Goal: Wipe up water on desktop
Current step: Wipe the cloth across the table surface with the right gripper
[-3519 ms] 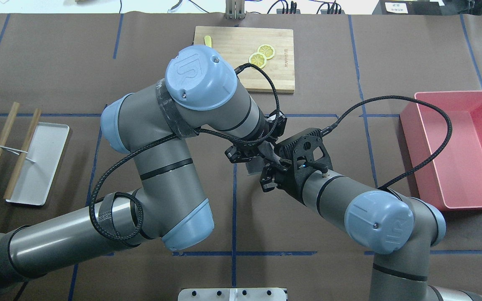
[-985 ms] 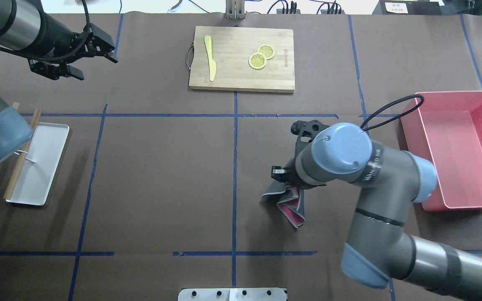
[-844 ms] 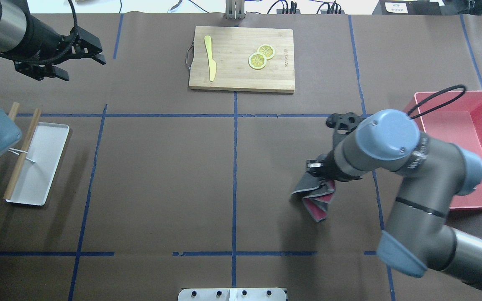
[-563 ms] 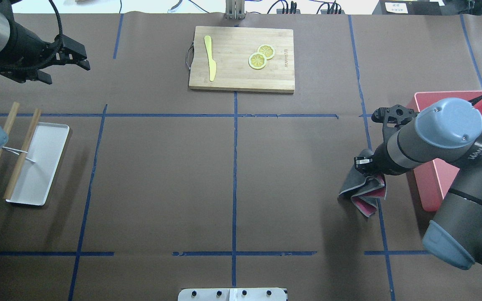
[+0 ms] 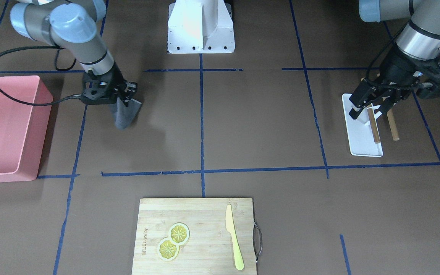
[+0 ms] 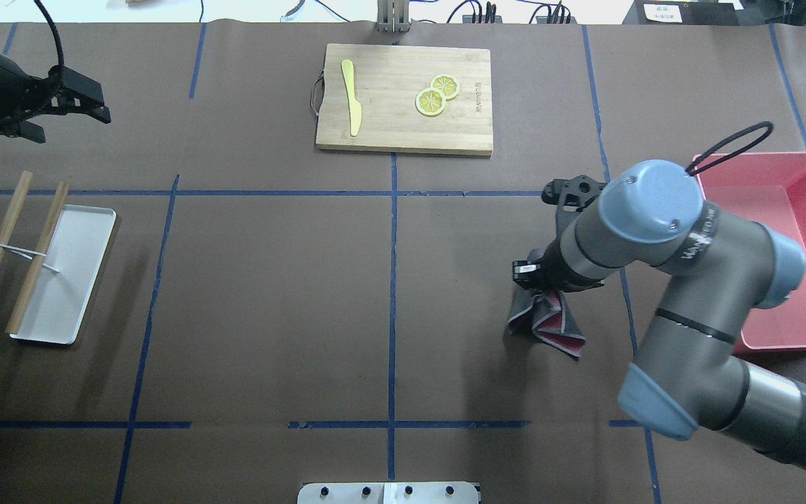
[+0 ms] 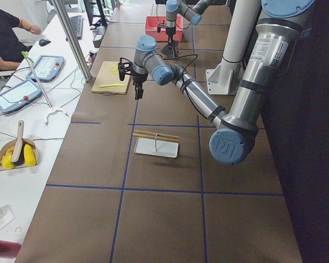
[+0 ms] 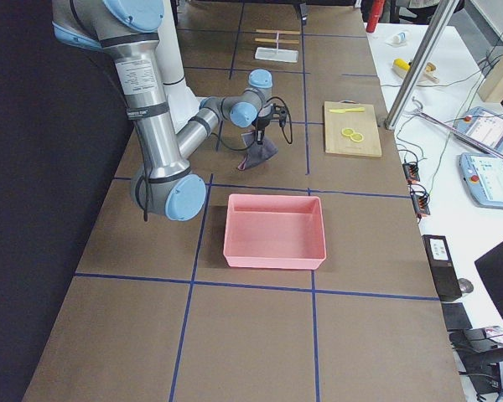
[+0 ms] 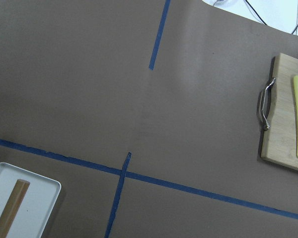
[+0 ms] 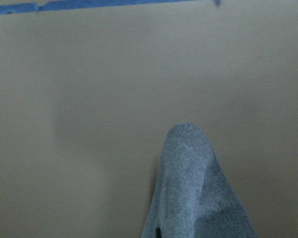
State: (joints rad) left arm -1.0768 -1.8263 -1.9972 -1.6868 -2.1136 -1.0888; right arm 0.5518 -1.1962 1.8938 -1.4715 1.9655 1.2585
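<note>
On the desktop [image 6: 270, 280], right hand [image 5: 127, 98] swept cloth [image 6: 551, 327] leftward.

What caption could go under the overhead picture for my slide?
The right gripper holds a grey-and-red cloth hanging toward the brown desktop, near a pink bin.

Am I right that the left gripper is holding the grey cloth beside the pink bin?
Not quite: it is the right gripper that is holding the cloth beside the bin. The overhead view shows this arm coming in from the right, while the left gripper hangs open at the far left.
</note>
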